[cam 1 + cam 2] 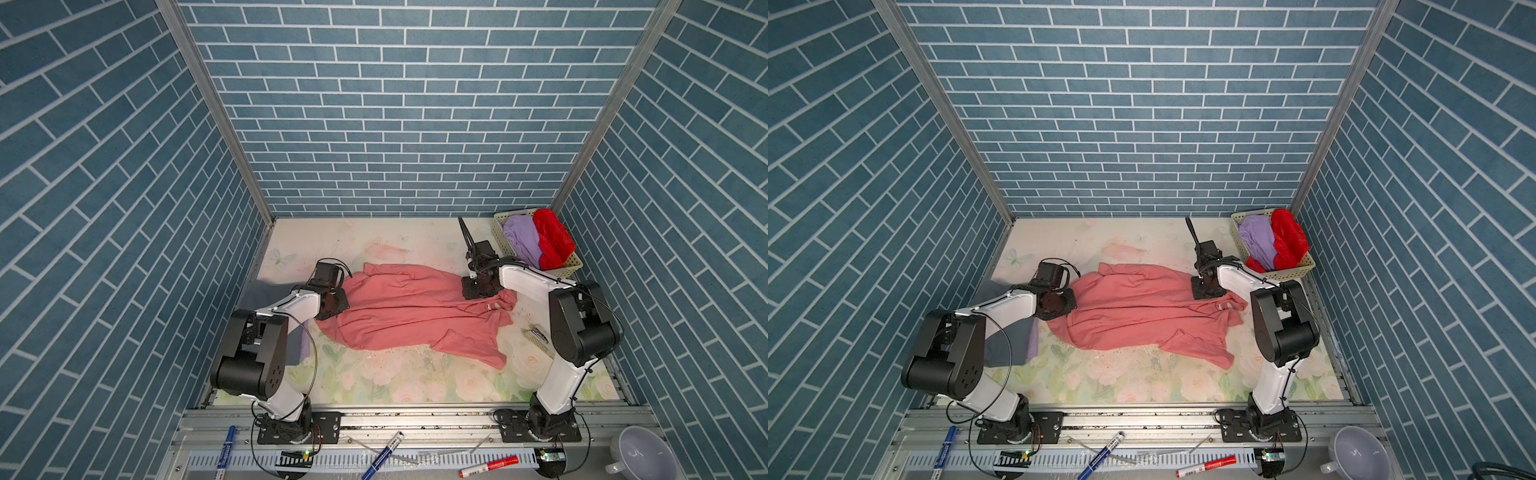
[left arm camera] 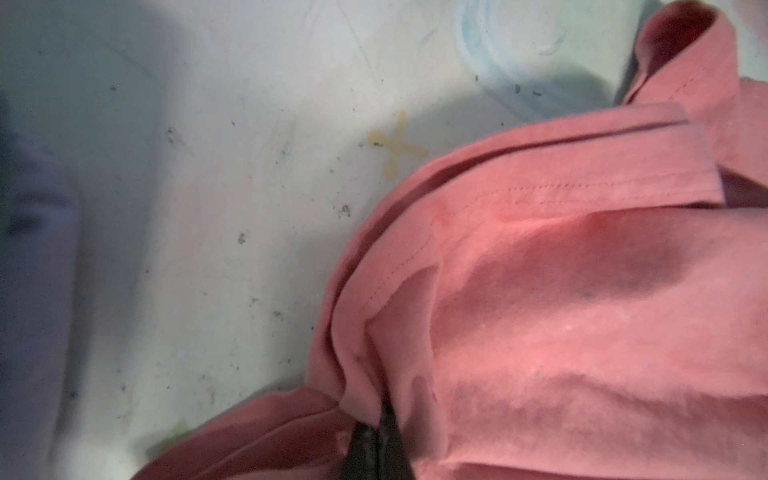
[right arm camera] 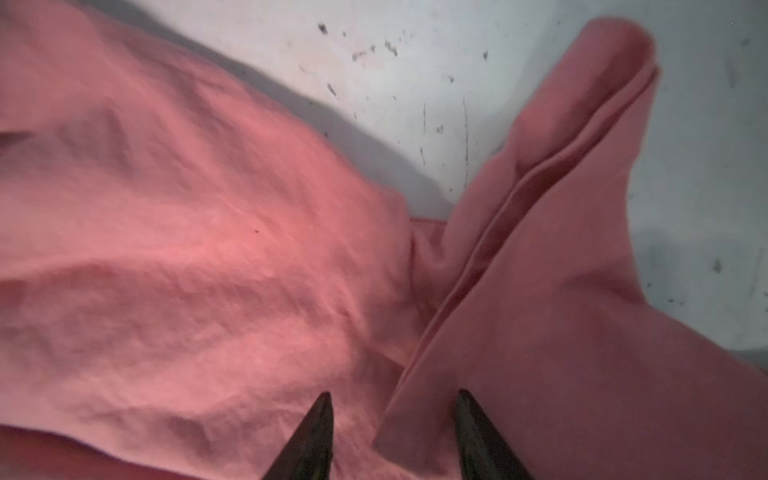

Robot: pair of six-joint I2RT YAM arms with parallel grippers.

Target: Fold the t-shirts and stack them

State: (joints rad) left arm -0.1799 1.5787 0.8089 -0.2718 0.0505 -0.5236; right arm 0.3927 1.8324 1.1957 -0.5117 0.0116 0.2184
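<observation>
In the left claw (image 2: 376, 419), salmon t-shirt (image 2: 582, 311).

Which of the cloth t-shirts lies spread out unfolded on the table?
The salmon pink cloth t-shirt, stretched across the floral table. The lavender t-shirt and bright red t-shirt are bunched in the cream plastic lattice basket.

Floral-print table (image 1: 374, 382), scuffed w/ dark specks. Salmon shirt (image 1: 415, 316) sprawled rumpled across the mid. Cream basket (image 1: 572, 266) in far right corner. Left edge: folded grey shirt (image 1: 1000, 349), lavender shirt (image 1: 1032, 340) peeking out beside it. Small striped item (image 1: 538, 334) nr right edge, unclear what
</observation>
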